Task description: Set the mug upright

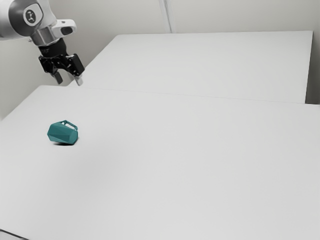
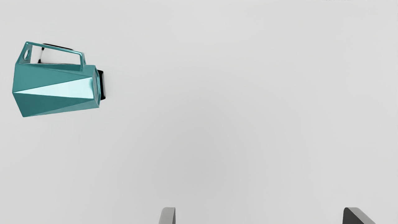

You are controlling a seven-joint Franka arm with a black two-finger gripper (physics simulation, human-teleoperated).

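In the exterior view, the white arm (image 1: 45,35) comes in from the upper left, and its black gripper (image 1: 69,80) hangs in the air above the white table (image 1: 175,175), its two fingers spread, with nothing held between them. The teal mug (image 1: 62,133) lies on its side on the table, near the exterior view's left, lower in the view than the gripper and well apart from it. Its handle (image 1: 71,124) is on the upper side of the body, and the narrower end points toward the exterior view's right. Behind the table is a broad white surface (image 1: 215,65), with a pale wall (image 1: 95,20) beyond it. A thin dark cable (image 1: 14,235) crosses the corner at the lower left.

In the wrist view, the tips of the gripper's fingers (image 2: 168,216) stand wide apart, with bare tabletop between them. The mug is well away from both, off to one side and nearer to one finger than to the other; neither touches it. It is tipped over, its faceted body stretched along the table (one long triangular facet catches the light and looks almost white). The handle is on the side of the body facing away from the fingertips, with a small rounded hole near the wider end. A dark patch (image 2: 102,85) lies just beside the narrower end. I cannot tell which end is the mouth.
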